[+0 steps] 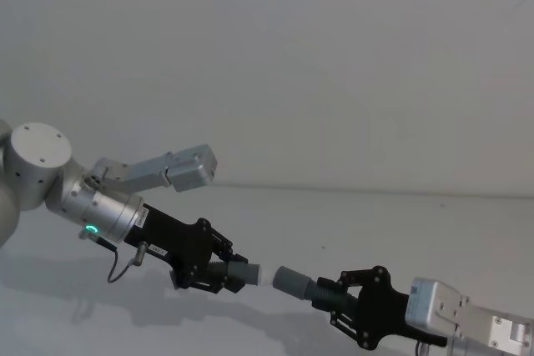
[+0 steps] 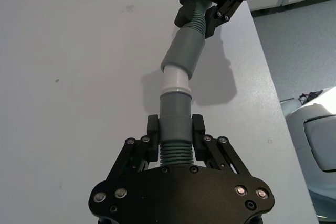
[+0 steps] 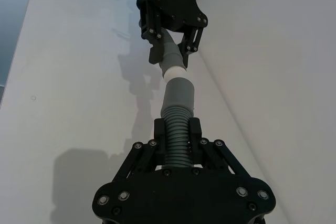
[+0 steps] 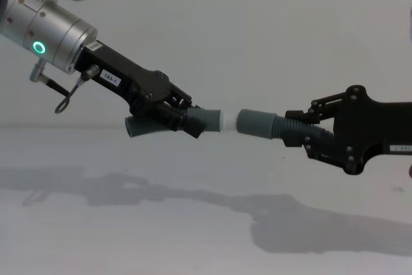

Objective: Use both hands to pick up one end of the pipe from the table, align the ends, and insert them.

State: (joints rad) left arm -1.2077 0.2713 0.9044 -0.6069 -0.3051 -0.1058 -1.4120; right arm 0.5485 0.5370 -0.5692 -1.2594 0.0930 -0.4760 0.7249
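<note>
Left gripper (image 4: pixel 183 118) clamped on smooth grey end of pipe piece with whitish tip (image 4: pixel 228 120), tip poking just beyond its fingers. Right gripper (image 4: pixel 302 134) clamped on ribs of second piece, grey cuff (image 4: pixel 255 122) facing tip. Both held above table (image 4: pixel 206 223). Tip at cuff mouth; whether touching or entered, hard to tell. Right wrist cut off at edge.

2 grippers: left gripper (image 4: pixel 183 119), right gripper (image 4: pixel 302 134), each with 2 black fingers. 2 hose pieces: 1 clamped in the left (image 4: pixel 164 122), 1 clamped in the right (image 4: pixel 273 127). 2 mating ends: 1 whitish tip (image 4: pixel 228 120), 1 grey cuff (image 4: pixel 255 122). 1 white table (image 4: pixel 206 223). 1 green ring light (image 4: pixel 39 47) lit, left wrist.
</note>
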